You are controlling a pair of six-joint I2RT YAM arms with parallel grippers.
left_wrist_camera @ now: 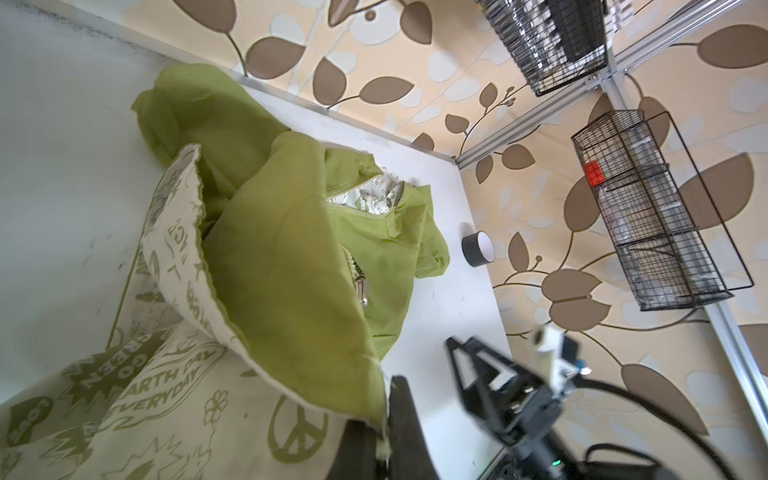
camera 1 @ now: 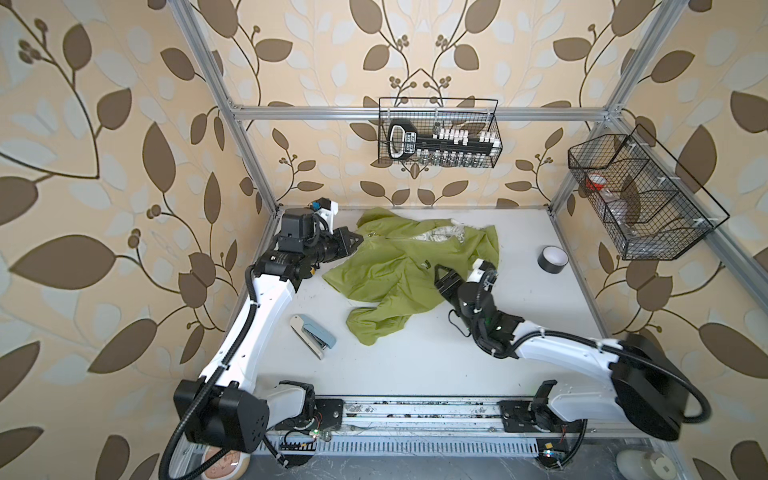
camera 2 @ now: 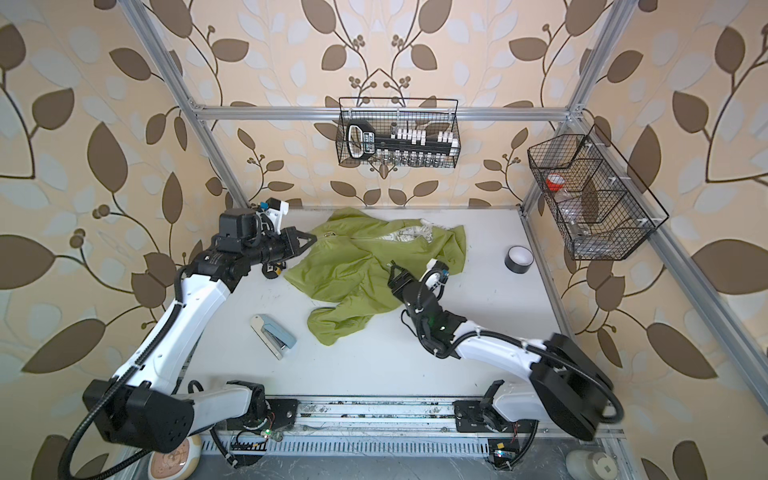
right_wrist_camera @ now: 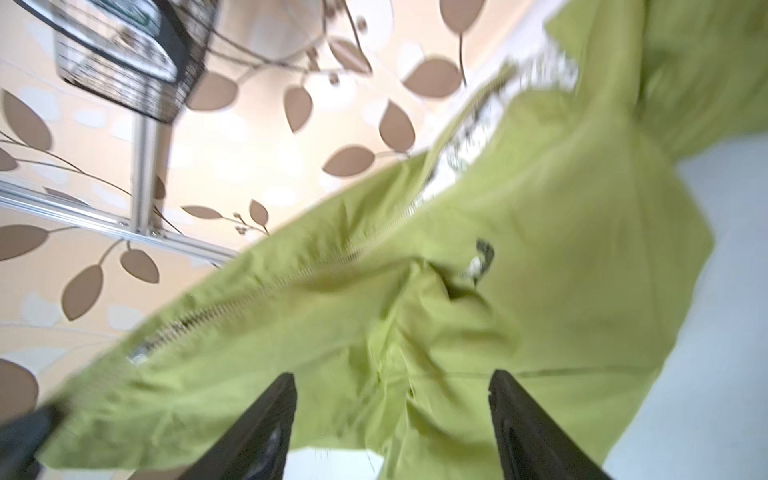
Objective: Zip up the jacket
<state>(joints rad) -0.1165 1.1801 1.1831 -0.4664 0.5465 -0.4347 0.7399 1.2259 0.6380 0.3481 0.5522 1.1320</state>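
Lime-green jacket lies crumpled on the white table. In both top views it sits left of the black tape roll, its closest fold near the roll but apart from it. Pale printed lining shows at the collar end.

Left gripper is at the jacket edge farthest from the tape roll. Left wrist view: jaws closed tight, and the gripper pinches the fabric edge with the green shell and printed lining lifted.

Right gripper is over the jacket side nearer the tape roll. Right wrist view: jaws spread wide and nothing clamped in the gripper, with bunched green cloth beyond the tips. This view is blurred, so I cannot tell whether the tips touch the cloth.

Zipper reads as closed along its lower run, parting toward the collar. A small black-and-white logo sits just beside the bunched fold.

Blue-grey stapler lies flat, well apart from the tape roll, beyond the jacket.
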